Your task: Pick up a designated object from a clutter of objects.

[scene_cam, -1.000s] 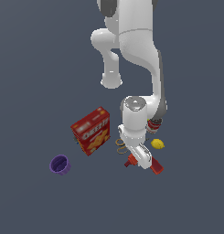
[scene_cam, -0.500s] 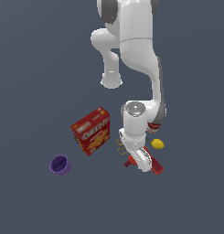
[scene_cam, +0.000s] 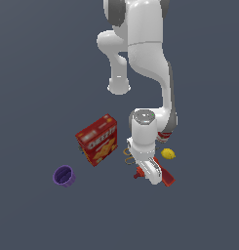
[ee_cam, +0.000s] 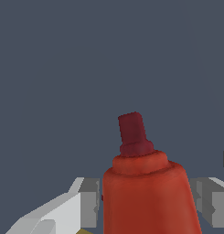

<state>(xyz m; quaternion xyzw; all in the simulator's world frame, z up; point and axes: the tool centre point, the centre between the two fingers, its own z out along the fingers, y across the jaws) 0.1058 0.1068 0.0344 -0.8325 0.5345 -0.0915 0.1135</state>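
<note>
On the floor beside the lemon [scene_cam: 168,154], the bottle [ee_cam: 147,192] lies between the gripper [ee_cam: 147,201] fingers [ee_cam: 88,203], which straddle its body, spread either side with small gaps, apparently lined up for a squeeze across its width

Setting: simulated test scene, not a furnished room. Evidence:
- Ground: one flat, uniform slate-grey surface [scene_cam: 33,73] fills both views; no walls, seams, furniture or horizon; hardly any shadow.
- Arm: glossy white jointed robot arm [scene_cam: 145,53] with smooth, rendered shading, entering from 12 o'clock.
- Loose household and shop goods, laid straight on the ground around the arm's lower end: red cracker box [scene_cam: 97,139] at 9 o'clock of it, purple cup [scene_cam: 64,176] at 8 o'clock, yellow lemon [scene_cam: 168,154] at 3 o'clock.
- Red squeeze bottle [ee_cam: 147,192]: blocky, low-detail surface in the wrist view, edges pixelated.
</note>
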